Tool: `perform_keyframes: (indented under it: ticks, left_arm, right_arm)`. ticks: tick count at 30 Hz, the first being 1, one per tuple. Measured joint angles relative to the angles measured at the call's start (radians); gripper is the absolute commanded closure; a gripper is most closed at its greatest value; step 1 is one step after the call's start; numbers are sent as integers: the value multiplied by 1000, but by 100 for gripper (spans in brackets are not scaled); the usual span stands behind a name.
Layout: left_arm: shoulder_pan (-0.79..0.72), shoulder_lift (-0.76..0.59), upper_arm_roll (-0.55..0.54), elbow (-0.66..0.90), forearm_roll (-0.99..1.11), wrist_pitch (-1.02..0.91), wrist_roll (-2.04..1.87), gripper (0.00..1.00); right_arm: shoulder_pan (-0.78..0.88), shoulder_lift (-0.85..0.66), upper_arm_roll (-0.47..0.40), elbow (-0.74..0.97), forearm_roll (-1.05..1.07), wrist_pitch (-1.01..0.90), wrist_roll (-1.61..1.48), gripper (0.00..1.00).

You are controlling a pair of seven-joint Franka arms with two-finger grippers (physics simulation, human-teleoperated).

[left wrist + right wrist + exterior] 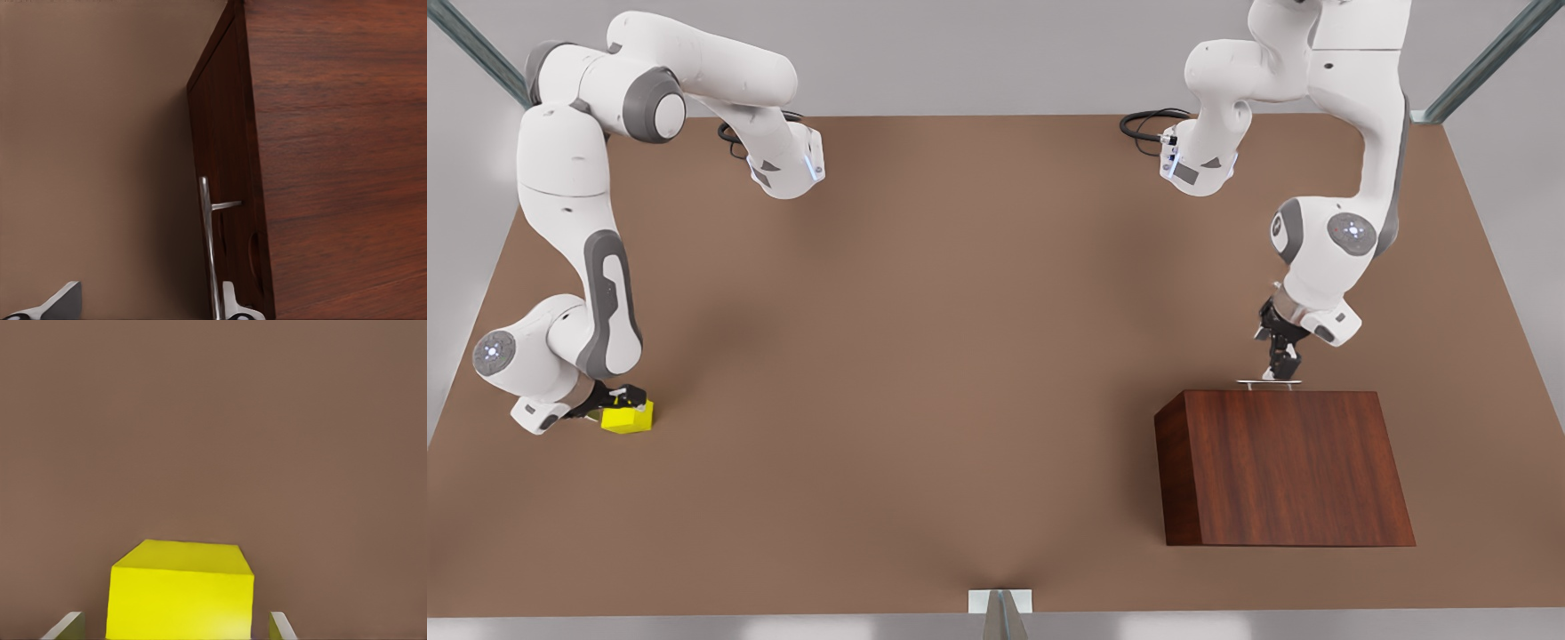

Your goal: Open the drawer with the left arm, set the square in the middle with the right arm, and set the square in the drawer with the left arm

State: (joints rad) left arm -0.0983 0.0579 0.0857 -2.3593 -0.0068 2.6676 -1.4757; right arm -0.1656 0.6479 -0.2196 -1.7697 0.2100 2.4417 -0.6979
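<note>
Lower right of the front view: the left gripper [1282,372], fingers apart, straddles the silver bar handle [1268,383] of the shut drawer [223,167]. It should close squarely, then pull straight. Lower left: the right gripper [624,402], fingers spread, brackets the yellow cube [627,418].

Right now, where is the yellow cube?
The cube sits on the table at the front view's far left, between the right end effector's open fingers, far from the cabinet.
</note>
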Motion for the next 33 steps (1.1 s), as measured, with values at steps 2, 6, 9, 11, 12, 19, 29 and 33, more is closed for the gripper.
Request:
perform_keyframes:
  ticks: [2, 6, 9, 11, 12, 19, 29, 33]
  left_arm:
    - [16, 6, 2, 0, -1, 6, -8, 0]
    - [-4, 32, 6, 1, -1, 35, -9, 0]
    - [8, 41, 6, 2, -1, 43, -10, 0]
    - [2, 54, 6, 2, -1, 49, -11, 0]
    - [5, 54, 6, 2, -1, 49, -11, 0]
    - [6, 36, 6, -13, -1, 4, -49, 0]
    - [6, -37, 6, -96, -1, -12, -70, 0]
    - [6, -65, 7, -131, -1, -26, -74, 0]
  right_arm:
    - [-1, 12, -1, 1, 3, 12, 1, 0]
    - [-2, 31, -1, -6, 30, 14, -6, 4]
    - [-2, 29, -1, -3, 34, 44, -11, 4]
    - [-2, 36, -1, -5, 37, 79, -14, 7]
    - [-2, 36, -1, -2, 37, 80, -14, 8]
    - [0, 45, 2, 13, 37, 66, -2, 22]
    - [1, 58, 5, 24, 39, 65, 0, 26]
    - [0, 4, 74, 15, 32, 28, 107, 27]
